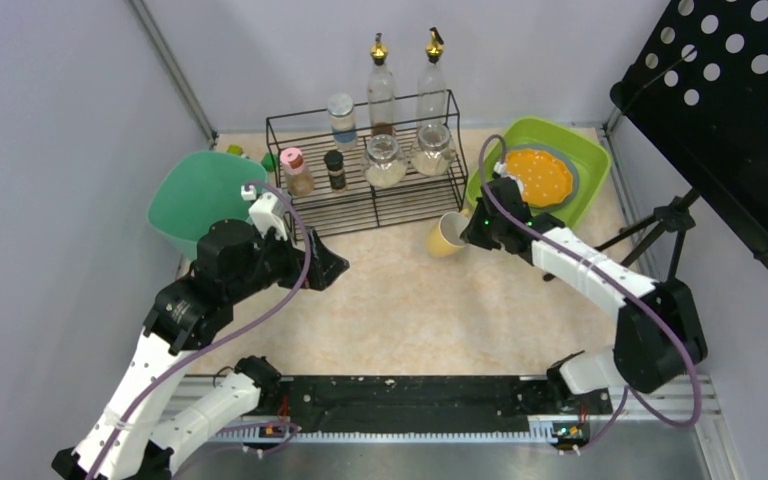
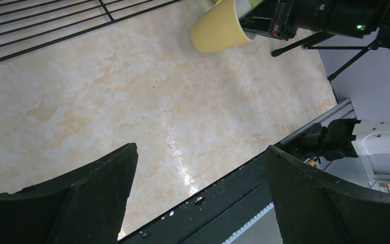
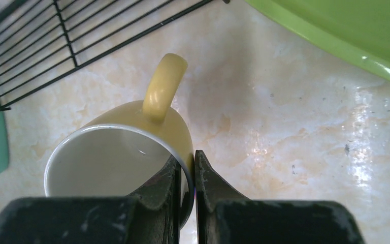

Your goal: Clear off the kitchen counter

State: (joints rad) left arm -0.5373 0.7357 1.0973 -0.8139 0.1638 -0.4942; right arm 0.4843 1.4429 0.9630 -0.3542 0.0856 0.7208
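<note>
Finds the right gripper (image 3: 185, 163) nearly closed, pinching the wall of the yellow mug (image 3: 117, 157) at its rim, one finger inside, one outside. Places the mug toward the far edge of the kitchen counter (image 1: 400, 300), right of centre, between the black wire rack (image 1: 360, 205) and the lime-green tub (image 1: 588, 150). Notes the mug tipped, mouth facing the right gripper, handle pointing toward the rack; cannot tell whether its base touches the counter. Records the left gripper (image 2: 200, 150) spread wide, empty, well apart from the mug on the left side. Judges the tub, lying just right of the held mug, the likely destination; expects a short carry by the right arm alone.
</note>
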